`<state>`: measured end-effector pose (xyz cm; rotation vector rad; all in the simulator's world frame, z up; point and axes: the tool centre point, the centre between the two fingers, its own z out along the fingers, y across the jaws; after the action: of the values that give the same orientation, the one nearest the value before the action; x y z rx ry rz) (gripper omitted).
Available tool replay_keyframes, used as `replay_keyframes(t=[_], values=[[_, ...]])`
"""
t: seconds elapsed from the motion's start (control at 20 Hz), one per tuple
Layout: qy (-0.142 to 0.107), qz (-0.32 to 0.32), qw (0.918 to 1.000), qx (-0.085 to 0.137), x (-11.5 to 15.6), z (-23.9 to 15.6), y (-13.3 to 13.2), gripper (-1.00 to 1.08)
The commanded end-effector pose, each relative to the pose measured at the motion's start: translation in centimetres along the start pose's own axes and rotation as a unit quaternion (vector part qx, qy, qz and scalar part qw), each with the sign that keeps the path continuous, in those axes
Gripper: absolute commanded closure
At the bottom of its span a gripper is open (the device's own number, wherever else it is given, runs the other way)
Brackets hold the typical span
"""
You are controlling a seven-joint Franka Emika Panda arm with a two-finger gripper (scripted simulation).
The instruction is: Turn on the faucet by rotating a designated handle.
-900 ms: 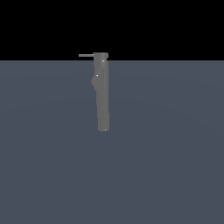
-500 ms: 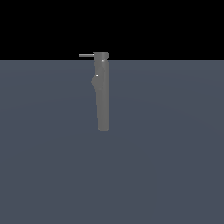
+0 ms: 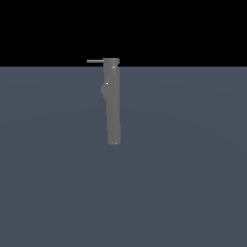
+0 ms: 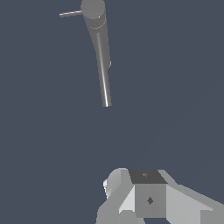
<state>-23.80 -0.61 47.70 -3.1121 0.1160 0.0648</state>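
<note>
The faucet [image 3: 113, 106] is a tall, narrow mid-grey column that stands on the dark grey-blue floor in the middle of the exterior view, with a small bump [image 3: 103, 89] on its left side. The handle [image 3: 94, 61] is a thin light-grey rod that sticks out level from the column's top toward the exterior view's left. The wrist view looks down on the faucet [image 4: 101, 57] and the handle [image 4: 70, 13] from some way off. My gripper's fingers show at the wrist view's near edge, and nothing touches the handle.
A blocky white and grey part of the gripper [image 4: 148, 199] fills the wrist view's near edge, well apart from the faucet. The flat grey-blue floor [image 3: 183, 183] spreads around the column, with black background beyond it.
</note>
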Motion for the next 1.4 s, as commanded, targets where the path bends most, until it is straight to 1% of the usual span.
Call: replay_keyframes(t=[0.0,0.25,0.5,0.9,1.35], values=[[0.000,-0.001,1.0000,-0.001,0.6,0.1,-0.1,1.08],[0.002,-0.004,1.0000,-0.004,2.6,0.3,-0.6,1.08],[0.004,-0.008,0.9999,-0.008,5.7,0.8,-1.3,1.08],[0.008,-0.020,0.9997,-0.015,12.2,3.0,-3.2,1.08],[0.013,-0.036,0.9991,-0.018,19.5,7.0,-5.9,1.08]])
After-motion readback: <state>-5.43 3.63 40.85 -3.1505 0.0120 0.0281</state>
